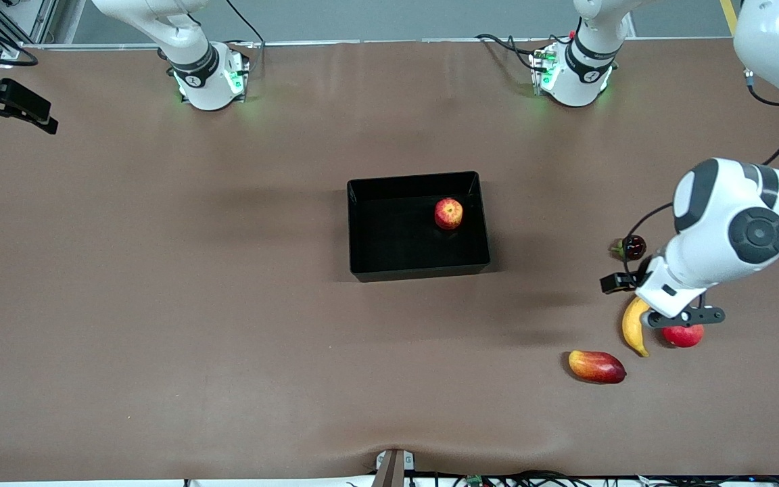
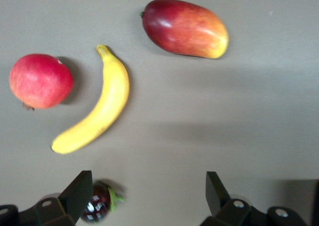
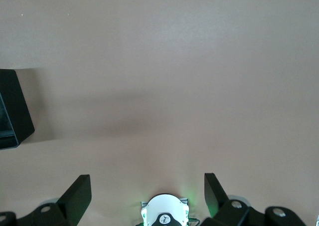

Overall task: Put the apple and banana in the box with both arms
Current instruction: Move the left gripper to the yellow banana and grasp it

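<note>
Apple (image 1: 448, 213) in box (image 1: 362, 230) | left pincer (image 2: 147, 196) spread over banana (image 1: 633, 327)

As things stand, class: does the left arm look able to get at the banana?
Probably yes. The left gripper hangs open above the banana, which lies bare on the table, apart from the red fruit and mango.
</note>
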Robot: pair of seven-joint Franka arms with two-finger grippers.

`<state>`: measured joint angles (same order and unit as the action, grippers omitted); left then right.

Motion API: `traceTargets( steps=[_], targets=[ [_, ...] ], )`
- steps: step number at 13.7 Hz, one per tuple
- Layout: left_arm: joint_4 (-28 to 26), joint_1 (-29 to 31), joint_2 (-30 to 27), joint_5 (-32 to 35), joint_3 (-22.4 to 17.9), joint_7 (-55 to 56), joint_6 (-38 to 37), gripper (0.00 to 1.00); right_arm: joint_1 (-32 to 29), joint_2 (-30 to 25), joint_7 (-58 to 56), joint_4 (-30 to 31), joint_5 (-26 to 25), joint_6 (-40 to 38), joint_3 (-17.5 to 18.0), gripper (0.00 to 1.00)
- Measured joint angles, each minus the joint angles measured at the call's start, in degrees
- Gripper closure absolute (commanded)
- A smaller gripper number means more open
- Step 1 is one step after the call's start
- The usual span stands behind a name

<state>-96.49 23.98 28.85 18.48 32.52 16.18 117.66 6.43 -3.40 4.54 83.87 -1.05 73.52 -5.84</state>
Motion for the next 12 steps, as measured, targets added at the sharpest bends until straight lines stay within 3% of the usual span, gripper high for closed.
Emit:
traceTargets(
  steps=[2, 6, 12],
  targets=[
    [-0.07, 1.84, 3.32, 1.84, -0.03, -4.10, 2.49, 0.00, 0.00, 0.02, 0.00, -0.01, -0.05, 0.00, -0.05, 0.00],
    [-0.07, 2.70, 9.45, 12.20, 0.00, -6.05, 6.00, 0.00, 0.00, 0.05, 0.00, -0.03, -0.07, -0.02, -0.09, 0.00],
    [-0.02, 2.65, 12.59, 18.12, -0.17, -12.65, 9.74, 0.00, -0.31, 0.05, 0.00, -0.03, -0.11, -0.03, -0.29, 0.00]
  ],
)
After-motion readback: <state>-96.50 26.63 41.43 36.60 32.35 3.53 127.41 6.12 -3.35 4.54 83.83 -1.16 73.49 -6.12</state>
